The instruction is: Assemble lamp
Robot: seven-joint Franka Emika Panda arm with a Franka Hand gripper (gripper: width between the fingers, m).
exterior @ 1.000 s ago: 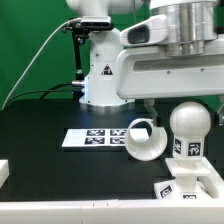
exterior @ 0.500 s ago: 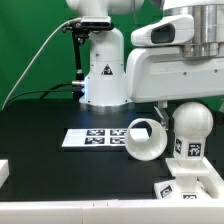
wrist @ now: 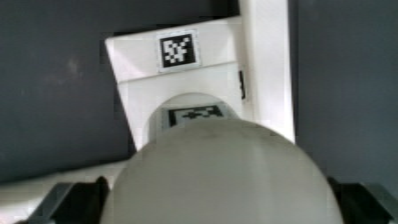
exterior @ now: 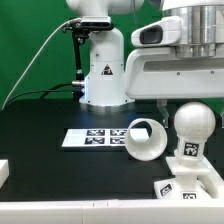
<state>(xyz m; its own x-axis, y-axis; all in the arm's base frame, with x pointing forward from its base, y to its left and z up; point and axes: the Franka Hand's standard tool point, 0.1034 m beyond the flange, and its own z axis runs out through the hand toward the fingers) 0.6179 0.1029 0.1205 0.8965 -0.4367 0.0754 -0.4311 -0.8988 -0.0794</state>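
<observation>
The round bulb (exterior: 190, 126) stands upright on its stem on the flat square base (exterior: 196, 186) at the exterior view's right. My gripper (exterior: 188, 108) is closed on the bulb's top, with its dark fingers pressing on it. In the wrist view the bulb (wrist: 214, 165) fills the space between my gripper's (wrist: 217, 200) dark fingers (wrist: 71, 202), and the tagged base (wrist: 160, 75) lies beyond it. The tapered shade (exterior: 145, 140) lies on its side to the exterior view's left of the bulb.
The marker board (exterior: 92, 138) lies flat left of the shade. The white robot pedestal (exterior: 103, 70) stands at the back with a black cable. A small white block (exterior: 4, 172) sits at the left edge.
My arm has moved toward the exterior view's right, over the bulb. The bulb has turned and shifted slightly right; the base and shade have not moved.
</observation>
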